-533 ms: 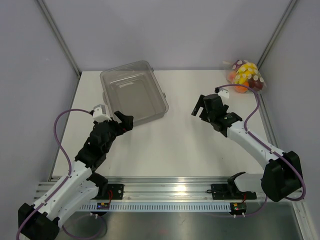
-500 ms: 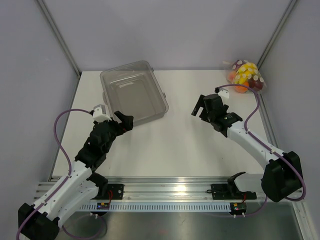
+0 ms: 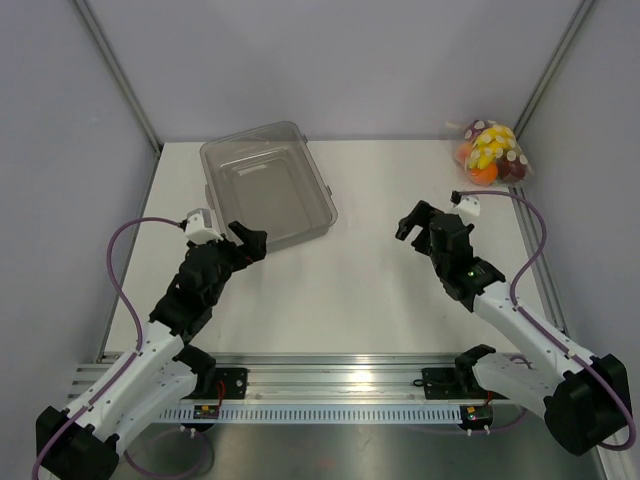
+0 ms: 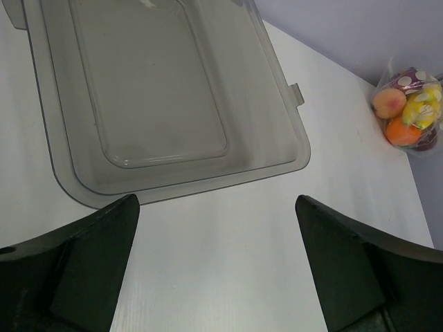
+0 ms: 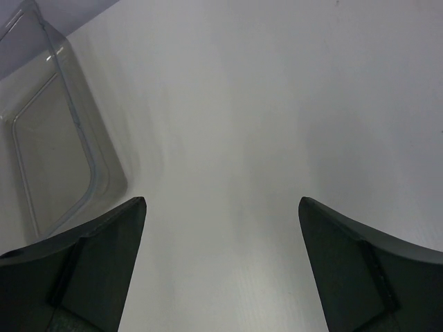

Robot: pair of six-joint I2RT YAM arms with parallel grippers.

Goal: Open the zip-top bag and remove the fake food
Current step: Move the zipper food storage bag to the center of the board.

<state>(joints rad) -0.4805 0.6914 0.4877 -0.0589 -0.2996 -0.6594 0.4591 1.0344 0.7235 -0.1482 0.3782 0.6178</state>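
The zip-top bag lies at the table's far right corner, shut, with the fake food inside it. In the left wrist view the bag shows a peach, an orange and a yellow piece through the film. My right gripper hovers open over bare table, well to the near left of the bag, and its wrist view shows nothing between the fingers. My left gripper stands open just near of the tub, empty in its own view.
A rigid clear-grey tub sits empty at the back left; it fills the upper part of the left wrist view and shows at the left edge of the right wrist view. Grey walls close in the table on three sides.
The right arm has moved slightly to the right and up, its gripper still open. The left arm and the bag have not moved.
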